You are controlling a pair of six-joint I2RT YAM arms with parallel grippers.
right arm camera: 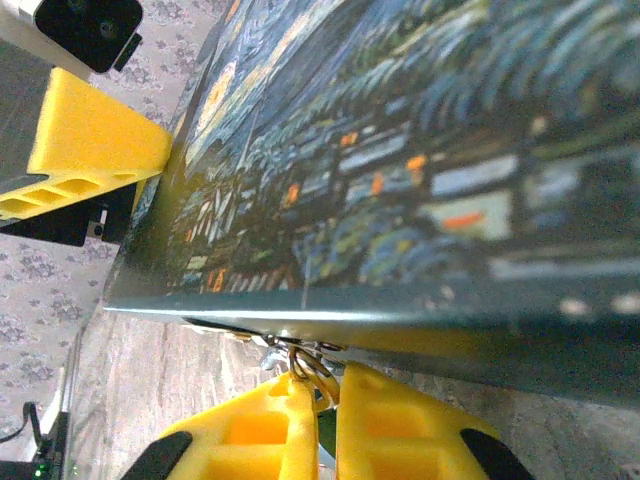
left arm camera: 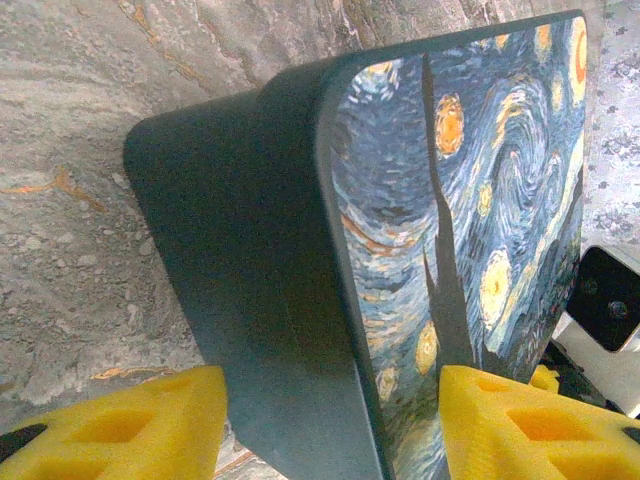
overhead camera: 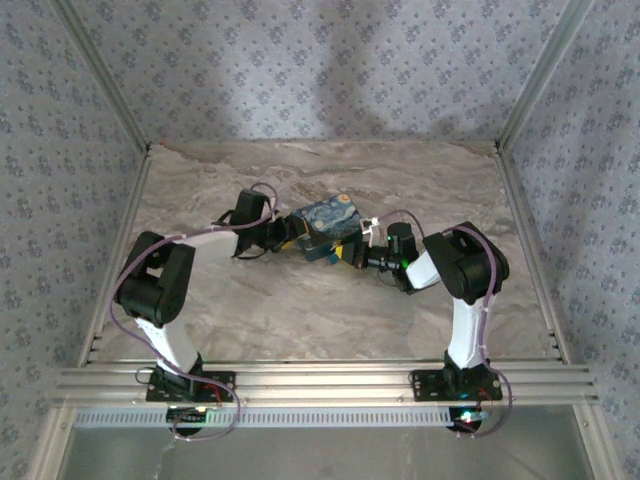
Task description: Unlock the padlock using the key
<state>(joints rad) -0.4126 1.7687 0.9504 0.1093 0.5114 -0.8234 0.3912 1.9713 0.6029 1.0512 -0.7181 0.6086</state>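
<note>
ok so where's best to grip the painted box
Take the painted box at its left end, from the left, the left gripper straddling the rounded edge: one finger on the dark wall, one on the painted face, both flat.

1 swirl-painted blue box point(overhead camera: 325, 228) at frame centre, on 1 marble-patterned table point(overhead camera: 300, 320). 2 grippers: left gripper point(overhead camera: 289, 236) and right gripper point(overhead camera: 347, 256). 1 small metal ring point(right arm camera: 306, 362), lower centre of the right wrist view.
</note>
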